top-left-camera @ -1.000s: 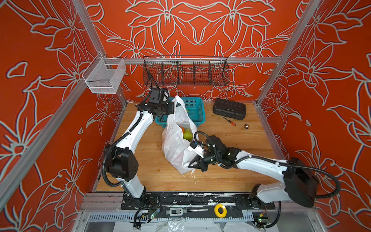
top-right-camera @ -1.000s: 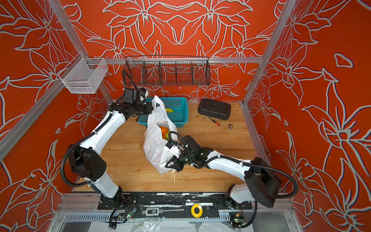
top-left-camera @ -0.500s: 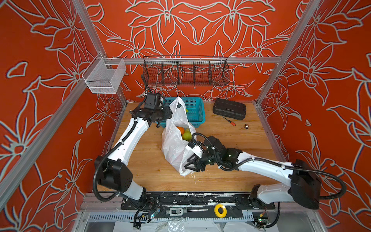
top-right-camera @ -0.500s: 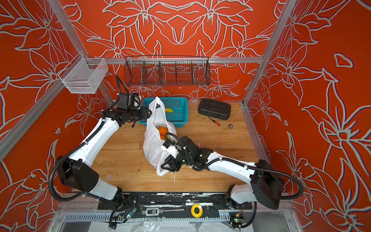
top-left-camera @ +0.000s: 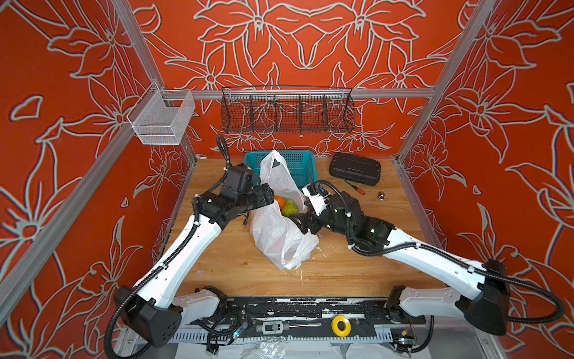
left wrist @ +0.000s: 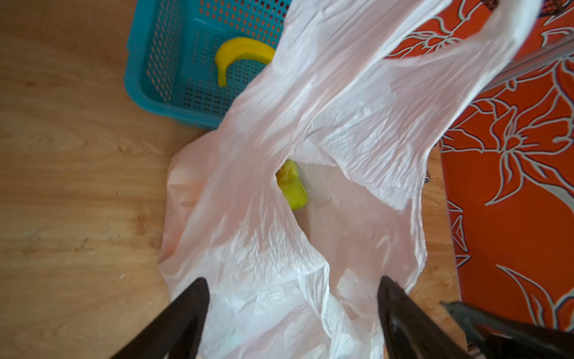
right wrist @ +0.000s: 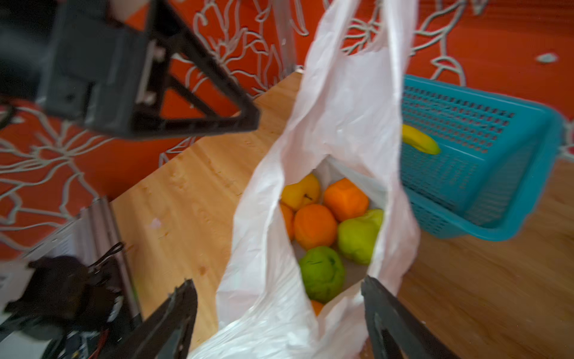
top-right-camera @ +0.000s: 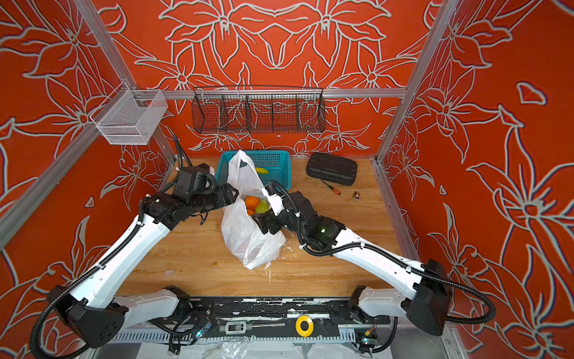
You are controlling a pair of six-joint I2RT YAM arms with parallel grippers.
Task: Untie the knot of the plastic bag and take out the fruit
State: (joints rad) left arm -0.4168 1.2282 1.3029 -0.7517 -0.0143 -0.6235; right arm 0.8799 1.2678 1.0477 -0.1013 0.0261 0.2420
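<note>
The left gripper [left wrist: 293, 279] has its two dark fingers [left wrist: 183, 320] spread wide. Slack white film lies between them, but nothing is pinched. The right gripper [right wrist: 278, 279] is spread just as wide, one finger on either side of the bag's near edge. That wrist view is blurred, so I cannot tell whether a fingertip touches the plastic.

In both top views the plastic bag [top-left-camera: 276, 236] [top-right-camera: 245, 239] stands on the wooden table [top-left-camera: 236, 264], just in front of the teal basket [top-left-camera: 298, 153]. The left gripper is at the bag's left side beside its mouth, and the right gripper is at its right side.

The mouth gapes open, and one handle loop [top-left-camera: 275, 161] stands up free in front of the basket. The fruit [right wrist: 323, 230] sits inside the bag: oranges [right wrist: 313, 227], two bumpy green pieces [right wrist: 323, 273] and a round yellow one [right wrist: 301, 191]. In a top view only an orange and a green piece show through the opening.

A banana [left wrist: 236, 54] lies in the basket. A black case [top-left-camera: 354, 169] and a small screwdriver [top-left-camera: 354, 187] lie well apart from the bag, near the table's far right.
</note>
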